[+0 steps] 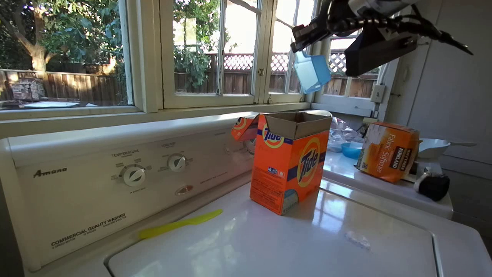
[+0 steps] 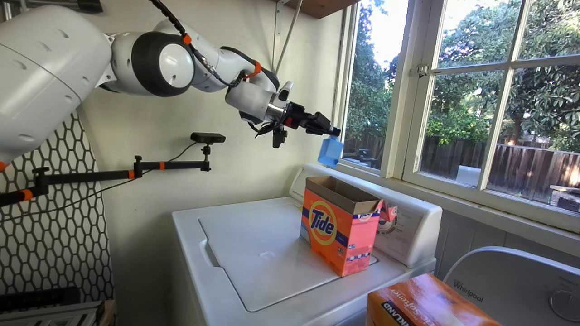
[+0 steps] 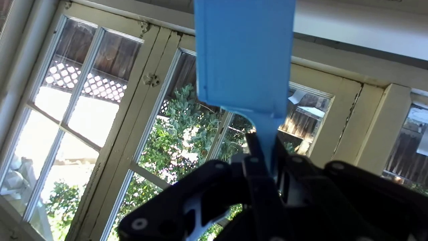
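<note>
A translucent blue scoop (image 1: 312,73) hangs in the air, its cup tilted downward. My gripper (image 3: 265,142) is shut on the scoop's narrow handle, which runs between the two black fingers in the wrist view. Below the scoop stands an orange Tide box (image 1: 287,165), upright on the washer lid, its top open and a torn flap hanging at one side. In an exterior view the scoop (image 2: 331,151) appears above and beyond the box (image 2: 324,226), apart from it. What lies inside the box is hidden, and so is the scoop's inside.
A yellow-green utensil (image 1: 180,224) lies by the washer's control panel (image 1: 153,169). White powder (image 1: 357,240) is on the lid. On the neighbouring machine are an orange Kirkland box (image 1: 388,152), a blue bowl (image 1: 351,150) and a black object (image 1: 433,187). Windows (image 2: 453,113) stand behind the panel.
</note>
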Action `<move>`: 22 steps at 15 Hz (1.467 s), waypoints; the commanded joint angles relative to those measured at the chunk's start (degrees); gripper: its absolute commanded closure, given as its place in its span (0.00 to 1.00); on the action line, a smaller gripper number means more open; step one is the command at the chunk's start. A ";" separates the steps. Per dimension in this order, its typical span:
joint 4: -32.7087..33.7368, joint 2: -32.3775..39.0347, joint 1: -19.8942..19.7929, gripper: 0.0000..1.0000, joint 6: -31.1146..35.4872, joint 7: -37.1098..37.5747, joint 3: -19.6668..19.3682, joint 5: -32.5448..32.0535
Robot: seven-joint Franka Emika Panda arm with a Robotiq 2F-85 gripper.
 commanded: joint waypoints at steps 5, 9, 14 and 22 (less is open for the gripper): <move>3.91 2.08 0.94 0.97 2.25 -2.48 -3.80 2.20; 3.79 1.46 0.06 0.97 2.24 -3.72 -3.21 4.02; 2.34 -0.47 -1.47 0.97 1.09 -3.77 -1.43 8.03; -1.92 -5.64 -12.68 0.97 -1.68 2.12 13.44 8.09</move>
